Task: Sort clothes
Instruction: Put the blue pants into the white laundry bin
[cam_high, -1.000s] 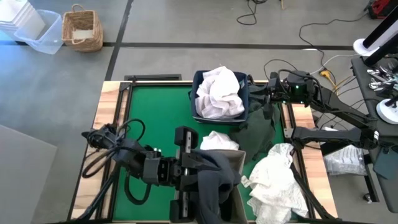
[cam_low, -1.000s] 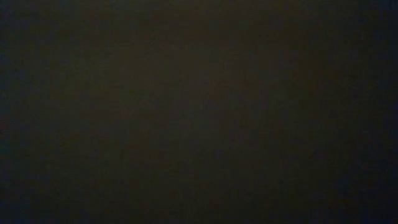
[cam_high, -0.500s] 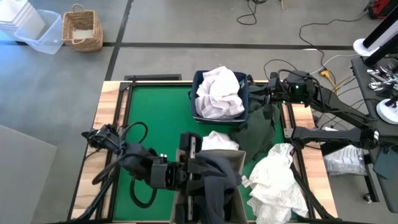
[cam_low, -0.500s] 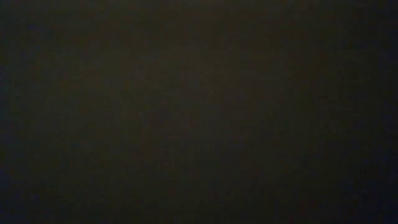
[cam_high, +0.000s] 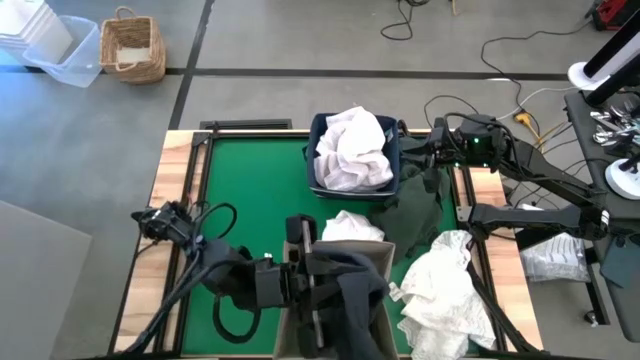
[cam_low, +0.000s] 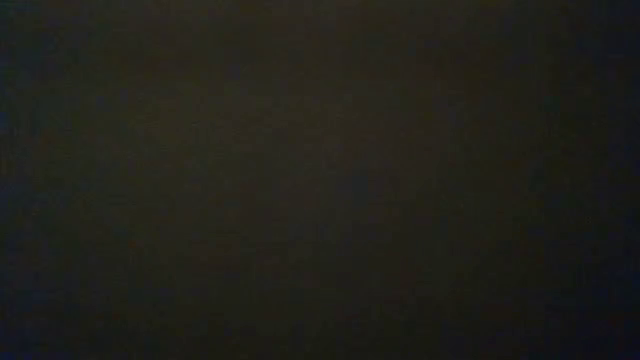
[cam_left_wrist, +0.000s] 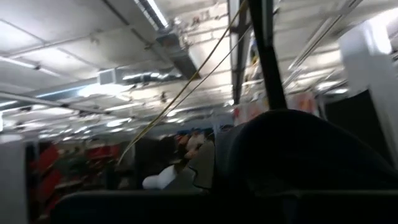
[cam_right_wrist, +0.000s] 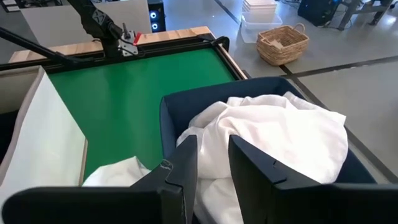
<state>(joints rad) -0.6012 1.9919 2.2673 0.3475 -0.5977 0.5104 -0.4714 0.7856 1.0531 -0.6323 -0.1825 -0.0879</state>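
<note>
Over the beige bin: left gripper (cam_high: 325, 285) shut on grey garment (cam_high: 350, 290), now shifted further over the bin (cam_high: 385, 255).
Right gripper (cam_right_wrist: 208, 162): narrow gap, empty, by right edge of navy bin (cam_right_wrist: 171, 115); unmoved.
Writing: none readable.
Low view: black.

Green-topped table (cam_high: 245, 185) with pale wood edges. On it: navy bin (cam_high: 396, 160) at far centre, beige bin (cam_high: 381, 300) at near edge, white garment (cam_high: 440, 290) crumpled to its right, dark green garment (cam_high: 415, 210) between bins, white cloth (cam_high: 350, 225) beside it.
</note>
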